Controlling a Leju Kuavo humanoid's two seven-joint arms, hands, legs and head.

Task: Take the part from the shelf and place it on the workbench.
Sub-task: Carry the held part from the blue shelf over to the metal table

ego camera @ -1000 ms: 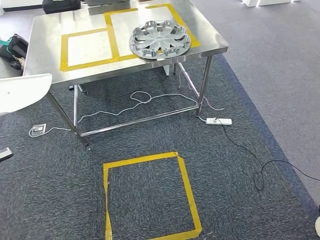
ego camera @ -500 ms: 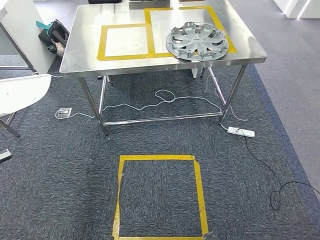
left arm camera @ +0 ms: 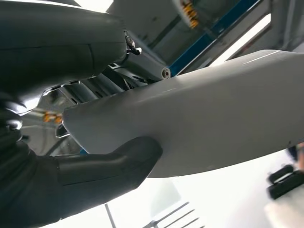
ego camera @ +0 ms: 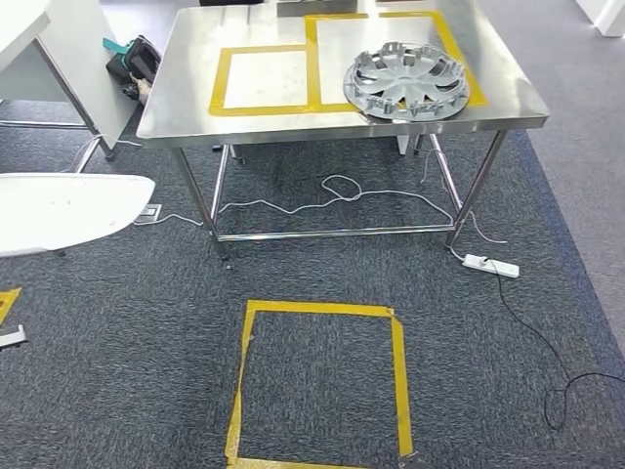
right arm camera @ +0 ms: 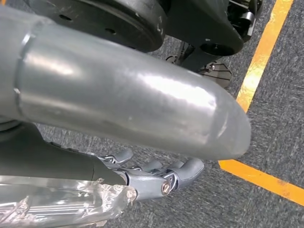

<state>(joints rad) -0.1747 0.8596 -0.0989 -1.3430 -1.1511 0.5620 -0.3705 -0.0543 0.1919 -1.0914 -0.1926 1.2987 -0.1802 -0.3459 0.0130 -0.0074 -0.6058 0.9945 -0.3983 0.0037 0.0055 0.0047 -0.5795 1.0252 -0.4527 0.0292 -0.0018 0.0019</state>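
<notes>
The part [ego camera: 66,210] is a long, flat white panel that juts in from the left edge of the head view, above the carpet. In the left wrist view my left hand [left arm camera: 90,142] grips this white panel [left arm camera: 215,114], thumb on one face and darker fingers [left arm camera: 139,66] on the other. The steel workbench [ego camera: 185,98] stands ahead, with two yellow-taped squares [ego camera: 266,78] on top. A silver hubcap [ego camera: 405,81] lies on its right part. My right hand [right arm camera: 154,175] hangs over the carpet, fingers apart and holding nothing.
A yellow tape square [ego camera: 320,381] marks the dark carpet in front of the workbench. Under the bench trail white cables and a power strip [ego camera: 491,266]. A black and teal bag [ego camera: 137,61] lies by a white table [ego camera: 44,39] at the far left.
The camera has turned, so the whole scene has shifted right in the picture and the bench now sits square ahead. The white panel reaches further into the view from the left.
</notes>
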